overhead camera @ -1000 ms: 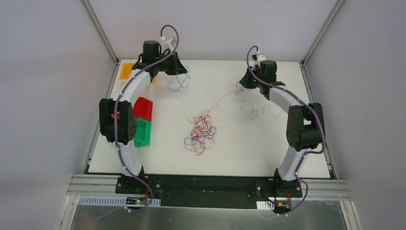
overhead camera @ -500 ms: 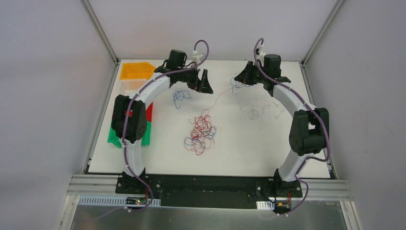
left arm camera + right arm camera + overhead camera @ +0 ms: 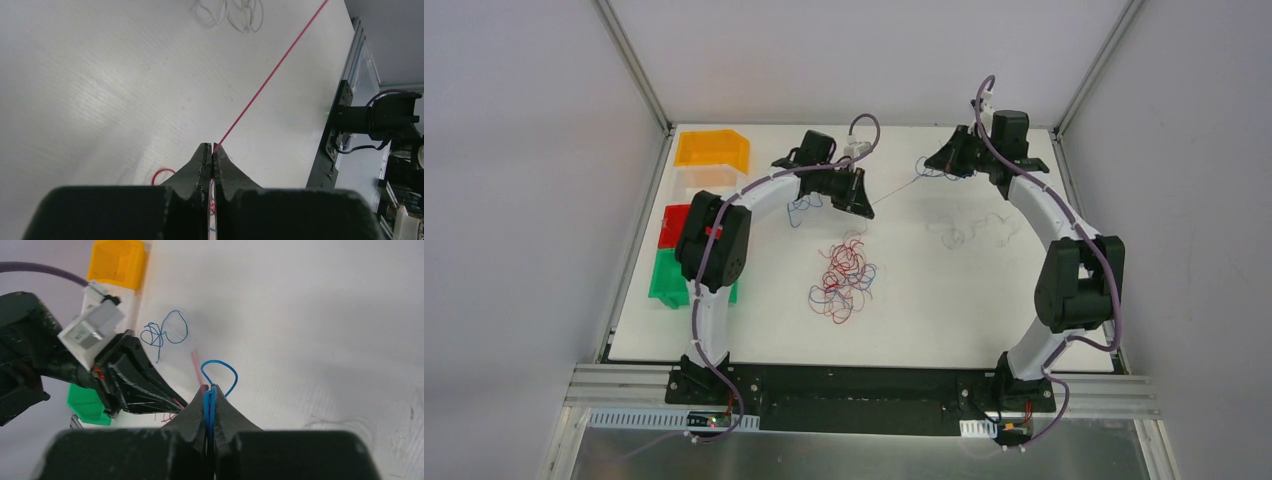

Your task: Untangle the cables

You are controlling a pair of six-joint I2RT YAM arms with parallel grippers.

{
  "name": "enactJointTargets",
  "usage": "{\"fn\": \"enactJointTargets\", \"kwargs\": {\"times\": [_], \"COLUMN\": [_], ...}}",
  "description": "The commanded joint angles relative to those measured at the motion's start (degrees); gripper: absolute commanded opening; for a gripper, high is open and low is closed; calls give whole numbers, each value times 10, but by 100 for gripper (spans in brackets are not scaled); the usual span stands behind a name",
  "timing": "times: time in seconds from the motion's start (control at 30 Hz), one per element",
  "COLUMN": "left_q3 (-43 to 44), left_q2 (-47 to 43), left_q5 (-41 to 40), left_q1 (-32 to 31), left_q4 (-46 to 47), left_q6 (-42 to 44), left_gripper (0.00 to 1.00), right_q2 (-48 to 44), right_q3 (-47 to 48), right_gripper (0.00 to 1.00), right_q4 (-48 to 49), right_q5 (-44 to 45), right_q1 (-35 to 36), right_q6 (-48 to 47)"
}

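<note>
A white bench (image 3: 944, 310) is seen from above, with both grippers up near the middle of its far edge. The left gripper (image 3: 212, 148) is closed, pinching a thin red cable (image 3: 270, 77) that runs taut and straight away from its tips towards the right gripper (image 3: 210, 388). The right gripper is also closed, clamped on a blue cable (image 3: 220, 371) whose small loop sticks out beyond its tips. A blurred reddish strand leaves the same tips. The two grippers are near each other but apart, with the taut line stretched between them. In the middle of the bench lies the main tangle of cables (image 3: 842, 280), with red, blue and purple loops piled together. A loose blue curl (image 3: 802, 206) lies just beside the left gripper, and faint pale loops (image 3: 959, 232) lie nearer the right edge. Along the left edge stand an orange bin (image 3: 709, 148) in the far corner, then a red bin (image 3: 674, 225) and a green bin (image 3: 664, 282), both partly hidden by the left arm (image 3: 714, 240).
</note>
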Motion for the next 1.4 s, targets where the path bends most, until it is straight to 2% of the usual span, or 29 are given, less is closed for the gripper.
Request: {"fn": "enactJointTargets", "kwargs": {"times": [0.0,0.1,0.2,0.43,0.6,0.7,0.73,0.8,0.83,0.87,0.93,1.03,1.13,1.2,1.27,1.37], "left_q3": [-98,-140,-142,-126,-109,-109,-109,-108,-106,-105,-111,-142,-181,-217,-256,-306], "left_q2": [-106,-133,-140,-134,-151,-171,-178,-191,-197,-202,-213,-238,-264,-285,-300,-300], "left_q5": [-1,-9,-22,-30,-17,-18,-20,-33,-39,-45,-42,-33,-14,-6,1,14], "left_q1": [50,70,74,76,76,73,71,71,73,75,88,119,150,152,149,147], "left_q4": [-15,-33,-68,-104,-108,-112,-116,-128,-141,-152,-172,-178,-178,-177,-172,-155], "left_q6": [15,48,88,117,110,111,114,115,117,116,106,75,41,40,31,11], "left_gripper": [0,0,0,0,0,0,4,28,45,55,64,71,71,71,71,70], "right_q2": [-9,30,75,176,224,234,233,228,221,214,195,160,118,81,46,7], "right_q3": [49,86,135,244,261,256,253,252,255,259,266,272,252,195,126,30], "right_gripper": [2,2,3,14,29,49,58,74,80,85,90,95,93,90,88,85], "right_q4": [-4,3,22,34,23,17,17,8,-3,-19,-59,-159,-288,-349,-368,-344], "right_q5": [28,39,56,84,101,113,118,123,120,113,96,68,-10,-61,-85,-103], "right_q1": [-62,-82,-99,-114,-115,-115,-116,-118,-118,-118,-118,-114,-104,-83,-50,10], "right_q6": [-31,-34,-27,-18,-72,-95,-105,-115,-122,-132,-148,-178,-201,-211,-209,-186]}}
